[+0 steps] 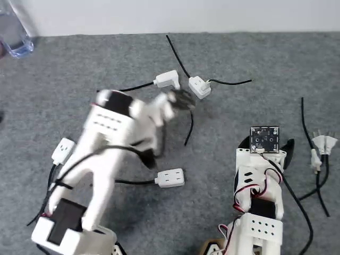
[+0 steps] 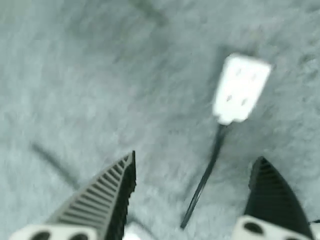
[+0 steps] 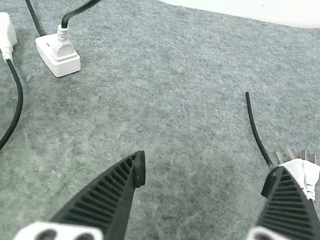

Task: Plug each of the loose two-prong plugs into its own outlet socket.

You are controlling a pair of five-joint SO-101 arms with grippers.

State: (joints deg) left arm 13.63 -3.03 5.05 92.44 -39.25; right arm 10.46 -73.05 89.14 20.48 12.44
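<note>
Grey, felt-like cloth covers the table (image 1: 265, 64). The two loose plugs (image 1: 323, 143) lie close together at its three o'clock edge in the high view, well apart from every socket. My right tool (image 3: 207, 162) hangs over bare cloth with its jaws wide apart and empty, and the nearer plug (image 3: 299, 167) sits just beside one fingertip. My left tool (image 2: 196, 156), also spread and holding nothing, hovers just toward nine o'clock of the table centre. A white outlet socket (image 2: 241, 89) lies ahead of it, slotted face showing.

I judge each plug light and rigid: a small moulded white body, thin metal prongs that would bend if pinched, and a black cord springy enough to drag or twist the plug once lifted. The body looks smooth, so I would clamp across its flat flanks just behind the prongs, never on the cord or the blades.

Both plugs lie flat with their long axis running roughly twelve to six, one with prongs toward twelve o'clock and cord trailing to six, the other the opposite way round. An open socket (image 1: 171, 178) waits near the centre, its cord leaving toward nine o'clock. Another socket (image 1: 199, 86) already carries a plug.
</note>
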